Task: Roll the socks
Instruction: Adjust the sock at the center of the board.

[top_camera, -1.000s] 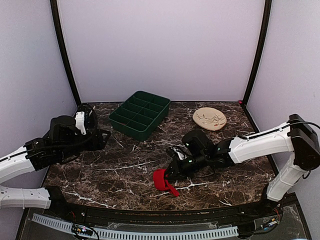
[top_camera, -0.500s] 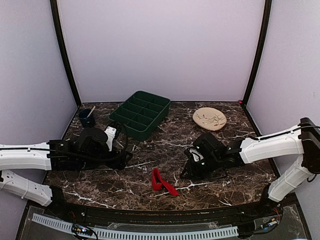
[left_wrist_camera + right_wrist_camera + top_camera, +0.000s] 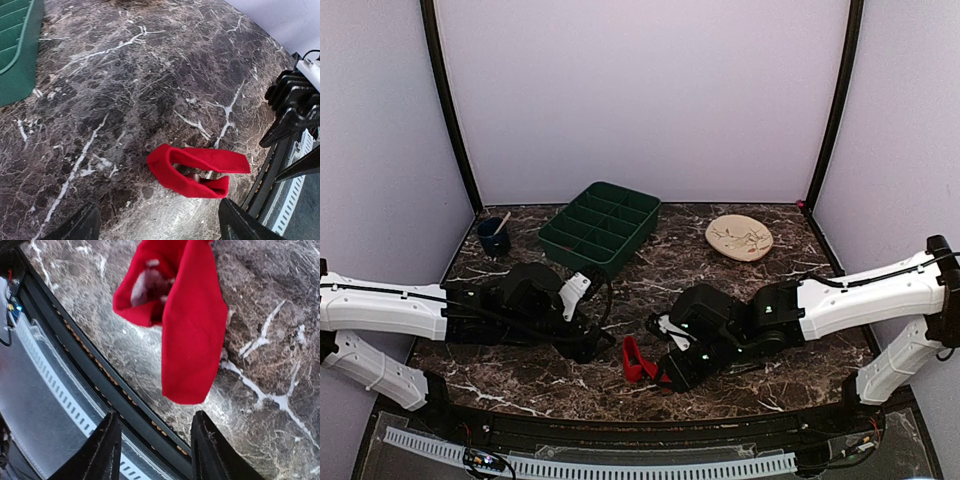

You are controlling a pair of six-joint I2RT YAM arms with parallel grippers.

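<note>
The red socks [image 3: 634,360] lie near the table's front edge as one folded loop standing on its edge, held by nothing. In the left wrist view the socks [image 3: 195,170] sit just ahead of my left gripper [image 3: 160,230], which is open wide with nothing between its fingers. From above, my left gripper [image 3: 604,343] is close on the socks' left and my right gripper [image 3: 667,377] close on their right. In the right wrist view the socks' flat end [image 3: 192,335] stops just short of my right gripper [image 3: 157,450], which is open and holds nothing.
A green compartment tray [image 3: 600,228] stands at the back centre, a dark blue cup [image 3: 493,236] at the back left, a beige plate [image 3: 739,238] at the back right. The table's black front rail [image 3: 100,385] runs right beside the socks.
My right gripper let go of the socks, opened, and now points at their near end. My left arm swept right from the table's left side up to the socks.
</note>
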